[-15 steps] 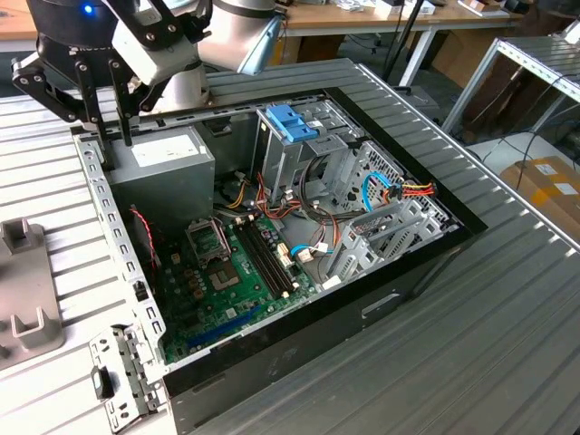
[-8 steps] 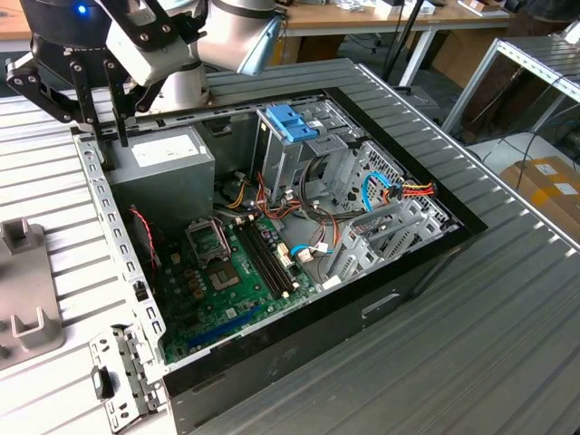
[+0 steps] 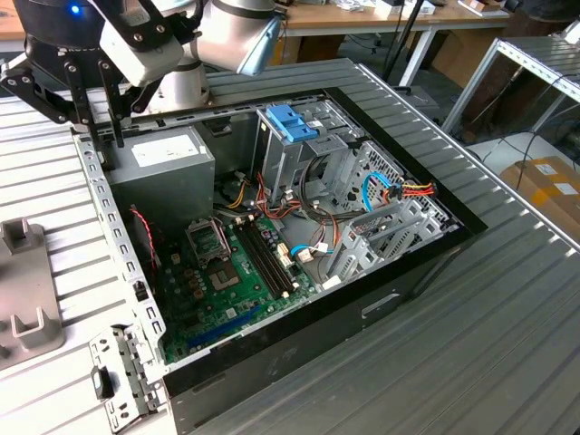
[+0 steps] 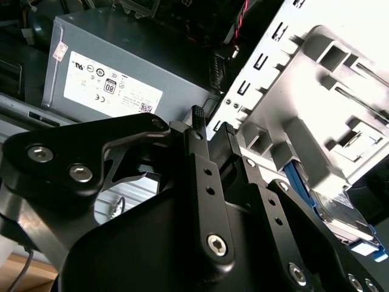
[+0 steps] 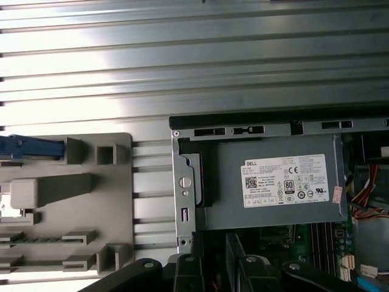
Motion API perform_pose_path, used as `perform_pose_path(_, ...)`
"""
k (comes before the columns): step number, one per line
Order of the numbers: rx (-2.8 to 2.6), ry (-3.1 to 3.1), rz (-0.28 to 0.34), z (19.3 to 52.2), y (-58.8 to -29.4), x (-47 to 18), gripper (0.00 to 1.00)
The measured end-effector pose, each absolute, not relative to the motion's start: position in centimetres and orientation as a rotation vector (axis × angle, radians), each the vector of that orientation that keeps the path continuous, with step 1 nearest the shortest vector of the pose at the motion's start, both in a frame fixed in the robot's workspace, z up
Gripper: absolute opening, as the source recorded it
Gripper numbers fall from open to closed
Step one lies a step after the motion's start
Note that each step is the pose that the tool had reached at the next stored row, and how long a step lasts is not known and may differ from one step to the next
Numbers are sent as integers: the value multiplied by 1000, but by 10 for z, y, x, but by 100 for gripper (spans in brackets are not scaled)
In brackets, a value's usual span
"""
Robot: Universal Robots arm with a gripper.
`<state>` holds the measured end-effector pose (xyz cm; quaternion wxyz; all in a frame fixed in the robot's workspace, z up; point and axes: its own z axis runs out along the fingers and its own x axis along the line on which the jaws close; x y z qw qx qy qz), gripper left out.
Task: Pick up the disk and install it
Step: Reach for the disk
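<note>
Getting this pick-up right looks to me like a matter of squaring the fingers to the disk's flat faces before they close. The work seems to stand at the approach, with nothing held.

The ribbed metal table (image 3: 507, 344) fills the lower right of the exterior view. The open computer case (image 3: 426, 263) lies on it mid-frame. Inside the case, the grey power supply (image 3: 168, 168) sits toward the upper left, and the drive cage (image 3: 304, 159) with its fixed blue bracket (image 3: 292, 122) stands at upper centre.

Outside the case, at the left edge of the frame, a grey holder (image 3: 27, 299) rests on the table. The disk (image 4: 346, 222) seems to sit edge-up in a slot of that holder, with its blue frame and grey metal body showing in the second wrist view. It is clear of the fingers and untouched.

The gripper (image 3: 102, 136) hangs in the upper left of the exterior view, over the case's corner by the power supply. Its fingers are parted by a narrow gap and hold nothing.

I would come down straight, clear of the holder's ribs and the case wall, and grip the metal body, not the plastic tab.

A white label (image 5: 290, 180) on the power supply carries rows of small print, certification marks and a code square. A small reddish sticker (image 5: 337, 193) sits at its corner.
</note>
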<state>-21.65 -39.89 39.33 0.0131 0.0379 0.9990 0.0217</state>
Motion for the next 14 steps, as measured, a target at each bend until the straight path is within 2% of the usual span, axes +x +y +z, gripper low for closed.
perform_pose_path(14, 118, 3112, 68, 393, -399, -225, 29)
